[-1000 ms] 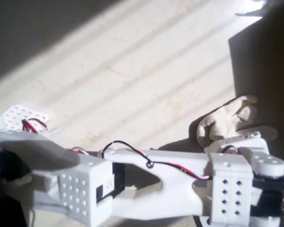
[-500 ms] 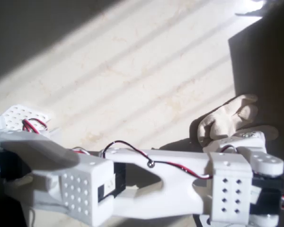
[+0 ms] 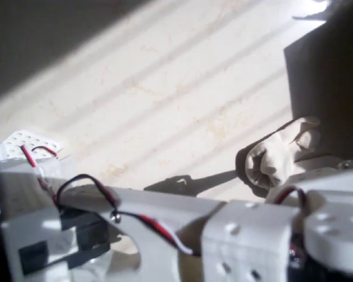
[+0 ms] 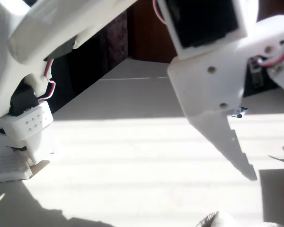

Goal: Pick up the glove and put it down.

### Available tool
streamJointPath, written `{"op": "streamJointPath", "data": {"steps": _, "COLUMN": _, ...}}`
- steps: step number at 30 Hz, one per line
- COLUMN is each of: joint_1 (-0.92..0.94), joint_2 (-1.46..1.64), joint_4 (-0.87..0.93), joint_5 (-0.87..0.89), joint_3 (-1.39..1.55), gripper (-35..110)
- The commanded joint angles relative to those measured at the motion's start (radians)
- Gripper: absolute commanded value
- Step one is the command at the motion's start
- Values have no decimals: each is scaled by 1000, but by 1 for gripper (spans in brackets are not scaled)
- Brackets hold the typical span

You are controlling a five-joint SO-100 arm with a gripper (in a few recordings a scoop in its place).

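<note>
Glove [image 3: 276,157] lies on the pale surface [image 3: 165,106] just beside the hand [image 4: 236,156]; its opening I cannot tell, so I'd centre over the bunched fabric before closing.

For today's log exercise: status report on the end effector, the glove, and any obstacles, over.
End effector raised above the tabletop, nothing visibly held; open or shut unclear. Glove lying on the table beside the arm. No obstacle seen on the table around it.
</note>
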Motion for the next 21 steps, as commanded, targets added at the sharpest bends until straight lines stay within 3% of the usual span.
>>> {"op": "streamJointPath", "data": {"steps": 1, "joint_1": -112, "joint_2": 61, "joint_4": 5, "joint_5": 9, "joint_3": -6, "gripper": 34}}
{"op": "streamJointPath", "data": {"steps": 10, "joint_1": -230, "joint_2": -117, "joint_4": -5, "joint_5": 152, "joint_3": -17, "gripper": 34}}
{"op": "streamJointPath", "data": {"steps": 21, "joint_1": -232, "joint_2": -318, "joint_4": -138, "joint_5": 149, "joint_3": -11, "gripper": 34}}
